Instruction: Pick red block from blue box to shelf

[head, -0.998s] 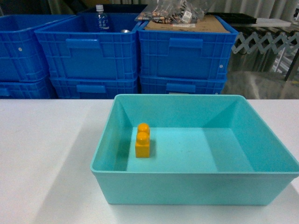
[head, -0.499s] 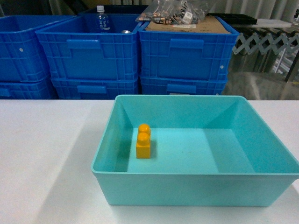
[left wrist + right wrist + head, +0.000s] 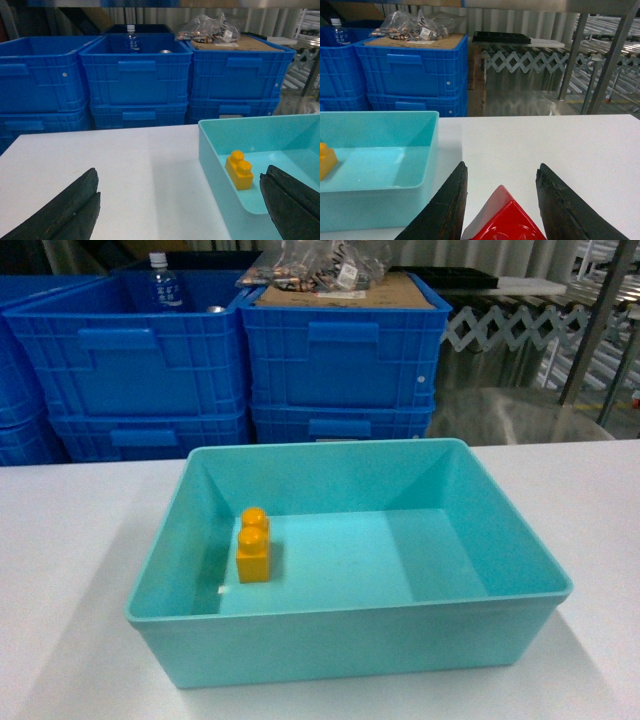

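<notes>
In the right wrist view the glossy red block (image 3: pixel 504 220) sits between the dark fingers of my right gripper (image 3: pixel 501 167), which is shut on it above the white table, to the right of the blue box (image 3: pixel 375 200). The turquoise blue box (image 3: pixel 350 625) stands mid-table with only a yellow-orange two-stud brick (image 3: pixel 253 548) inside. My left gripper (image 3: pixel 181 172) hangs open over the table at the box's left wall (image 3: pixel 215 165), holding nothing. Steel posts of the shelf (image 3: pixel 610 55) rise at the far right. Neither gripper shows in the head view.
Dark blue ribbed crates (image 3: pixel 340 350) are stacked behind the table, one with a water bottle (image 3: pixel 160 280), one topped by cardboard and plastic bags (image 3: pixel 320 265). A folding lattice barrier (image 3: pixel 525 62) stands beside the shelf posts (image 3: pixel 600 330). The white table (image 3: pixel 560 145) stretches right of the box.
Everything in the head view has slid left, so the camera has swung right; shelf posts now show at the right edge. The yellow brick stays in the same spot in the box.
</notes>
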Controlling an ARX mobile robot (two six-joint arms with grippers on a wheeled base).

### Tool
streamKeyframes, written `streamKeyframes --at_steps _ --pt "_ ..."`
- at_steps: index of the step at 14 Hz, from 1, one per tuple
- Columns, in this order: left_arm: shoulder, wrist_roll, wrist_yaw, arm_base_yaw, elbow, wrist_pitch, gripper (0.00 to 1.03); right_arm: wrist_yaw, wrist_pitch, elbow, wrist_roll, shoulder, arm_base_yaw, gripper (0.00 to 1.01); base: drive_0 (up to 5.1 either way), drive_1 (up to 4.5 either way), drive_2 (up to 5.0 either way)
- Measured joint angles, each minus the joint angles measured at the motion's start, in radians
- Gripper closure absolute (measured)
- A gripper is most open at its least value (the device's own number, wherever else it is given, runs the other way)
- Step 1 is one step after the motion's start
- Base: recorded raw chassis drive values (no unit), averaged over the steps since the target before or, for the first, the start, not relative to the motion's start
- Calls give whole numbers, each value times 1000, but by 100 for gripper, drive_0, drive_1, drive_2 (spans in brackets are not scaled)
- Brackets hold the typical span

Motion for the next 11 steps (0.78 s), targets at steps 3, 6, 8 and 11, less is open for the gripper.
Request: streamKeyframes --at_steps 3,6,8,11 --pt "0 0 0 0 0 0 5 0 0 0 0 0 0 65 0 0 0" --pt "0 0 0 0 0 0 5 0 0 0 0 0 0 65 0 0 0" --pt "0 0 0 0 0 0 5 0 0 0 0 0 0 65 0 0 0" --pt "0 0 0 0 0 0 5 0 0 0 0 0 0 65 0 0 0"
